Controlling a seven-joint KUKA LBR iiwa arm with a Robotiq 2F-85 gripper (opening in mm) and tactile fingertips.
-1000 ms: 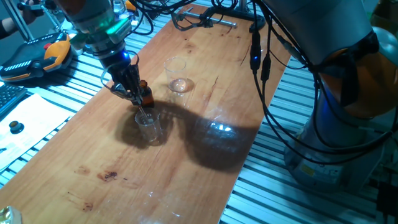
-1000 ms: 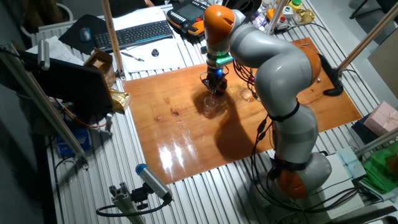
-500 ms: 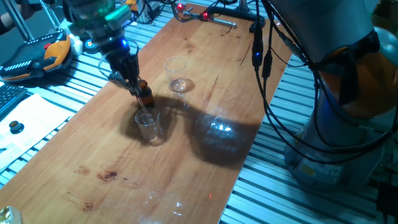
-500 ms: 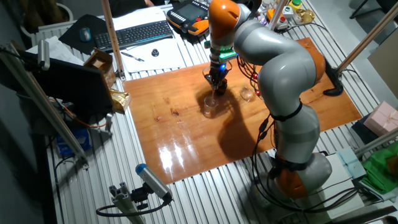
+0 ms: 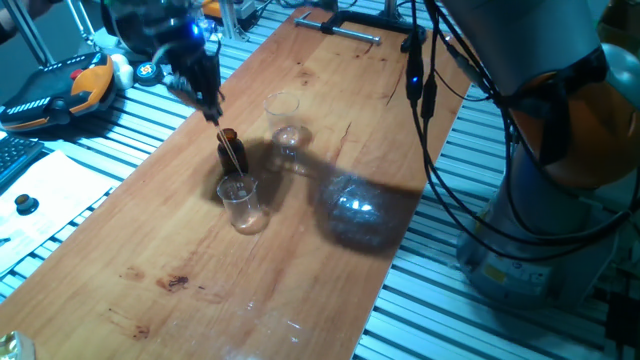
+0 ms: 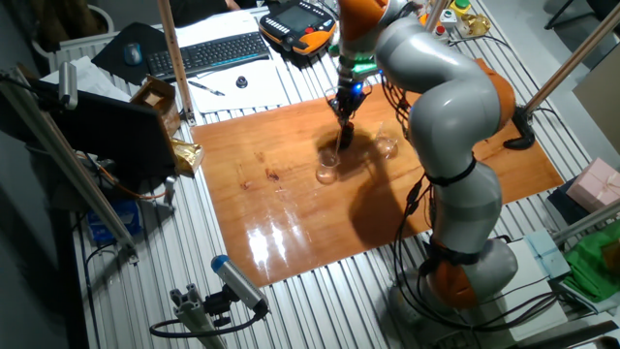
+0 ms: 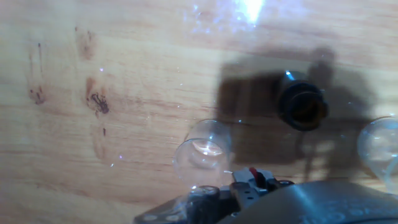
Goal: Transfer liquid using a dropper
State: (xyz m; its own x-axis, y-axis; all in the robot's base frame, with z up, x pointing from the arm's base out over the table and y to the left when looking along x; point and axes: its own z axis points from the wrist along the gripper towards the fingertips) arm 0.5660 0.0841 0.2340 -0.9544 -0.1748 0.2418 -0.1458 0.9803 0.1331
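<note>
The fingers [image 5: 207, 97] are closed narrow on the upper end of the dropper [image 5: 231, 158], which hangs from them as a thin clear tube slanting down toward the amber bottle [image 5: 231, 151] and the near beaker [image 5: 241, 203]. In the fixed view from the bench's side the tube's lower tip appears to sit at about the near beaker's rim, just in front of the bottle, but the glass is so thin that I cannot tell whether the tip is inside the beaker, above it, or clear of it. The hand view shows a small reddish piece [image 7: 254, 175] between the fingers, with the near beaker [image 7: 202, 148] directly below and the open mouth of the bottle [image 7: 303, 106] off to one side; a second beaker [image 7: 379, 144] shows at the frame's edge. In the other fixed view the gripper [image 6: 346, 109] is raised over the same cluster, which stands near the middle of the wooden bench [image 6: 271, 165], the second beaker [image 5: 286, 118] farther toward the bench's far end. As a judgement: the dropper is in hand and lifted, so the pick-up is done, and this looks like a step between bottle and beaker. Whether liquid is in the tube, or any has reached the beaker, is not visible; the release, and setting the dropper down, seem to remain.
</note>
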